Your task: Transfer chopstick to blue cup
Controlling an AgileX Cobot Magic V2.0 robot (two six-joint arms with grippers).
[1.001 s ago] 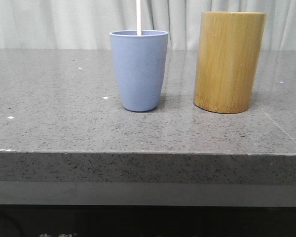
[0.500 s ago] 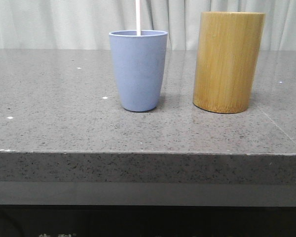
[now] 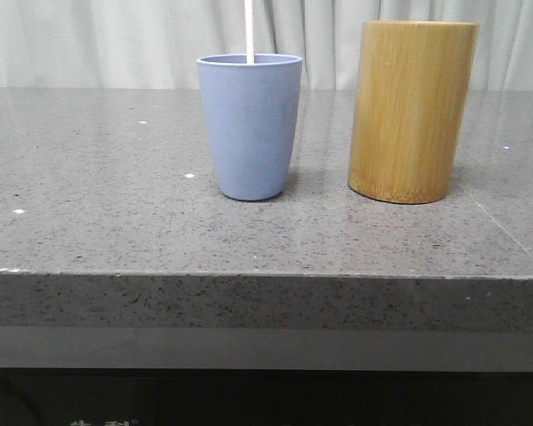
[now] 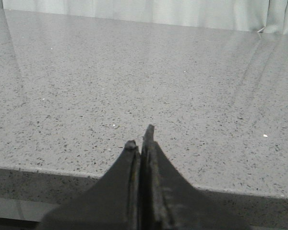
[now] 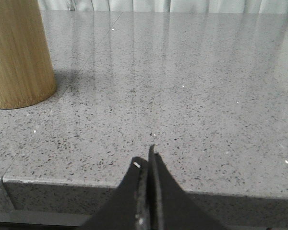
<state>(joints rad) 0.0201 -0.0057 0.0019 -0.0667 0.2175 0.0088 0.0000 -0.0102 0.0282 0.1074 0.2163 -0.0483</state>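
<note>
The blue cup [image 3: 250, 124] stands upright on the grey stone table [image 3: 115, 222], left of the bamboo cylinder [image 3: 412, 111]. A thin cream-white chopstick [image 3: 249, 31] rises straight up out of the cup and leaves the top of the front view. No gripper shows in the front view. My left gripper [image 4: 140, 139] is shut and empty, low over the table's front edge. My right gripper [image 5: 146, 158] is shut and empty, also at the front edge, with the bamboo cylinder [image 5: 19, 52] off to its side.
Pale curtains [image 3: 115, 40] hang behind the table. The table's front edge [image 3: 266, 277] runs across the front view, with a seam near the right corner [image 3: 515, 235]. Small white specks dot the stone.
</note>
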